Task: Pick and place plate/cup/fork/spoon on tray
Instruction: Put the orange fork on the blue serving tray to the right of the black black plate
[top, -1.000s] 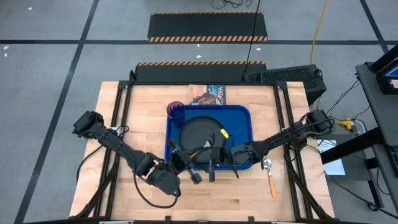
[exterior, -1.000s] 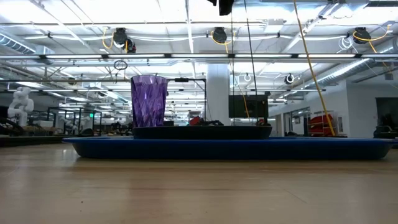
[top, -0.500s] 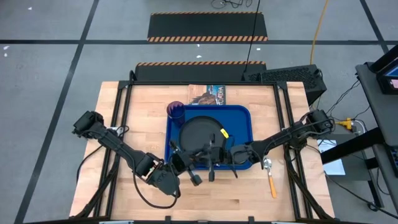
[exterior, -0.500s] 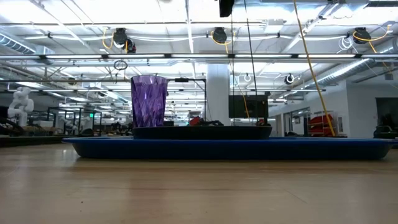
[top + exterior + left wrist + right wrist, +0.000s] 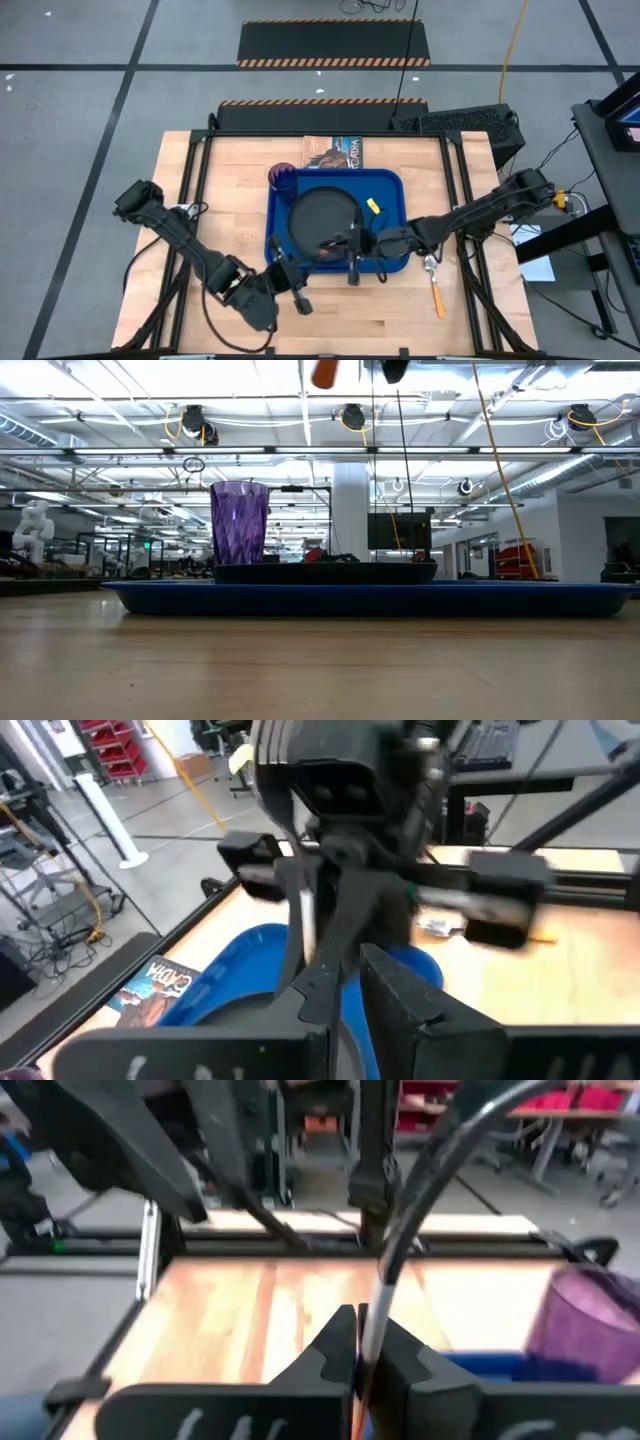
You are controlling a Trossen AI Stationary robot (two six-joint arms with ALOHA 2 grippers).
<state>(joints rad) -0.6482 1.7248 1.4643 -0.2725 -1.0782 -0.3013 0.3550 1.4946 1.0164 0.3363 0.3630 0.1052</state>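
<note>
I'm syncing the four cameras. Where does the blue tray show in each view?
High view: tray at the table's centre.
Low view: blue band across the middle.
Left wrist view: blue patch, lower centre.
Right wrist view: blue strip, lower right.
Shared landmark: the wooden table.

A pale wooden tabletop (image 5: 230, 170) sits in a black metal frame on a grey concrete floor (image 5: 70, 120) crossed by dark tape lines. Beyond its far edge lie two black mats with orange-and-black hazard stripes (image 5: 335, 45). A yellow cable (image 5: 512, 40) runs across the floor toward a black box (image 5: 460, 125) at the far right corner. The low view shows a bright hall with white ceiling beams, hanging lamps (image 5: 352, 417) and a white column (image 5: 350, 510).
</note>
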